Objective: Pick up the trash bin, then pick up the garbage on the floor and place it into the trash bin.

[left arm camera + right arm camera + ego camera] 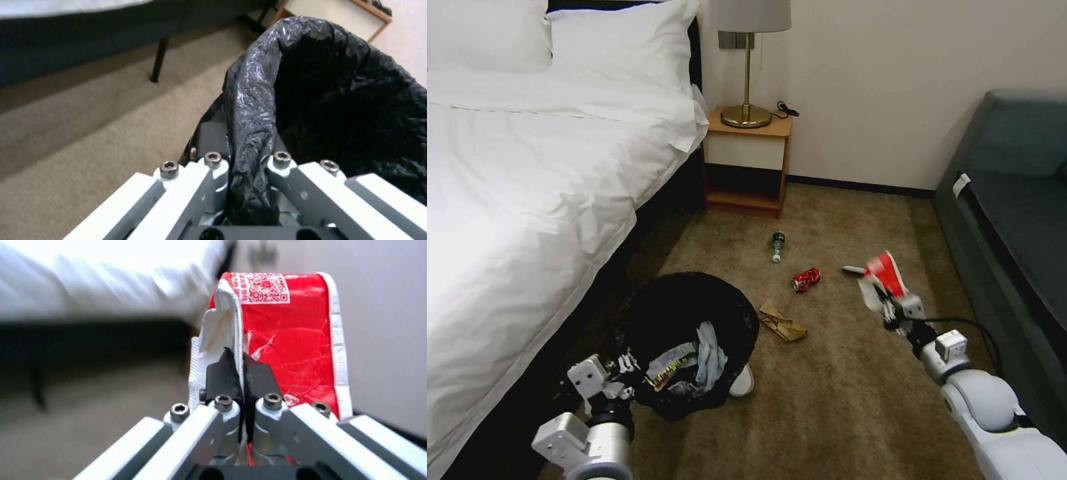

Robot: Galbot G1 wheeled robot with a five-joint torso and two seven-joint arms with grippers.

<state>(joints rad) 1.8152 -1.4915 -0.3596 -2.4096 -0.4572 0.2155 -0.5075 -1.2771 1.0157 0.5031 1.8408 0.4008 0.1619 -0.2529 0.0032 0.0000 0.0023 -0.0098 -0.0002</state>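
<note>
The trash bin (pixel 687 333), lined with a crinkled black bag, hangs tilted beside the bed with wrappers and a blue mask inside. My left gripper (pixel 627 365) is shut on its rim, the bag (pixel 253 110) pinched between the fingers. My right gripper (pixel 887 308) is shut on a red and white snack wrapper (pixel 882 275), held up above the carpet to the bin's right; in the right wrist view the wrapper (pixel 285 336) sits clamped between the black pads. On the floor lie a crushed red can (pixel 806 279), a small green bottle (pixel 778 246) and a brown paper bag (pixel 782 323).
The white bed (pixel 534 173) runs along the left, a wooden nightstand (pixel 748 163) with a brass lamp stands at the back, and a dark sofa (pixel 1014 220) lines the right. A small white item (pixel 854 269) lies on the carpet behind the wrapper. Something white (pixel 743 381) shows under the bin.
</note>
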